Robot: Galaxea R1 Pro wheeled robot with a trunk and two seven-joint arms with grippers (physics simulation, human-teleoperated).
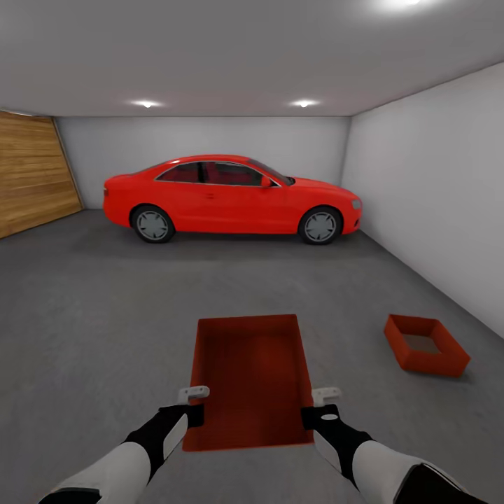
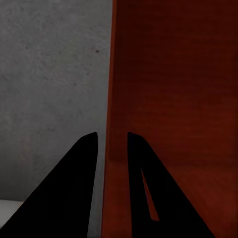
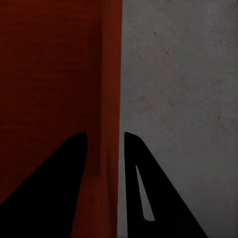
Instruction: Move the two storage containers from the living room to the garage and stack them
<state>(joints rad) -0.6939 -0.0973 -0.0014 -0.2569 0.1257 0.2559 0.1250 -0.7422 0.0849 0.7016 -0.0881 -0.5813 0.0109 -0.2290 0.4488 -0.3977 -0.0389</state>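
L gripper (image 1: 193, 394) & R gripper (image 1: 325, 395) each clamped on a side wall of orange-red rectangular plastic bin (image 1: 252, 378). Second orange-red bin (image 1: 425, 344) sits on dark grey speckled floor (image 1: 91, 315) by white wall (image 1: 434, 182); red car (image 1: 231, 198) beyond.

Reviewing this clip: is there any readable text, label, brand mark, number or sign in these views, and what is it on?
None readable. The red car shows no legible plate or badge from this side. The held container, gripped by the left gripper and right gripper, and the second container on the floor have plain walls. The wooden door is unmarked.
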